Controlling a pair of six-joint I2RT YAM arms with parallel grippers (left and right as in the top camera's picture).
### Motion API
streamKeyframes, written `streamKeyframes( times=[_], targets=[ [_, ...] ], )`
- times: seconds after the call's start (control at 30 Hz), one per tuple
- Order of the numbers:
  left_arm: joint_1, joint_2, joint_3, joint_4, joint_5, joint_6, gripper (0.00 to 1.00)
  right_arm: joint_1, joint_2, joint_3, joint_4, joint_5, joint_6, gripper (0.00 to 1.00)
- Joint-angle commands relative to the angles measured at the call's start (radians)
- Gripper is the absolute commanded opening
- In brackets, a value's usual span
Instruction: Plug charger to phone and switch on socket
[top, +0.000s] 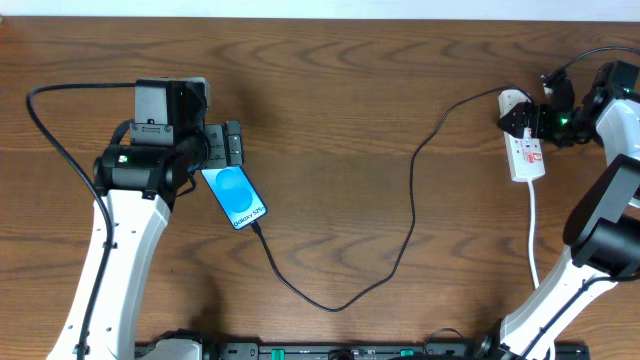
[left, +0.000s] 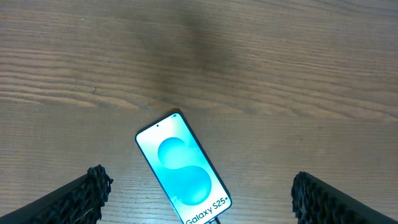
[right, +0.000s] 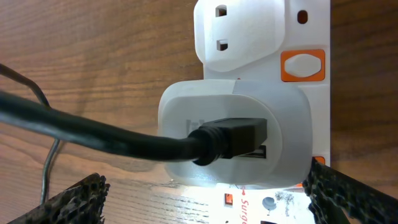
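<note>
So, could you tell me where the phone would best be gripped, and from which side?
Probably from above, pinching the phone across its two long edges near mid-length: it lies flat and slanted on the table, and the charger meets its lower end.

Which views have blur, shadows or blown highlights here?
Overhead: sharp, evenly lit, phone screen bright, not blown out. Left wrist: phone crisp, far tabletop soft with a faint shadow patch. Right wrist: charger cable near the lens blurred, white adapter on the socket washed out along its lower edge.
</note>
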Motion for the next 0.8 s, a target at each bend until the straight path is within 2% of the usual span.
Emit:
streamKeyframes(
  times=[0.0, 0.77],
  targets=[
    [0.0, 0.003, 0.013, -0.002, -0.017, 0.017, 0.95, 0.008, 0.004, 0.013, -0.003, -0.024, 0.034, 0.99],
    [0.0, 0.003, 0.013, -0.002, -0.017, 0.017, 0.95, 0.008, 0.028, 0.013, 0.003, -0.025, 0.059, 0.99]
  ],
)
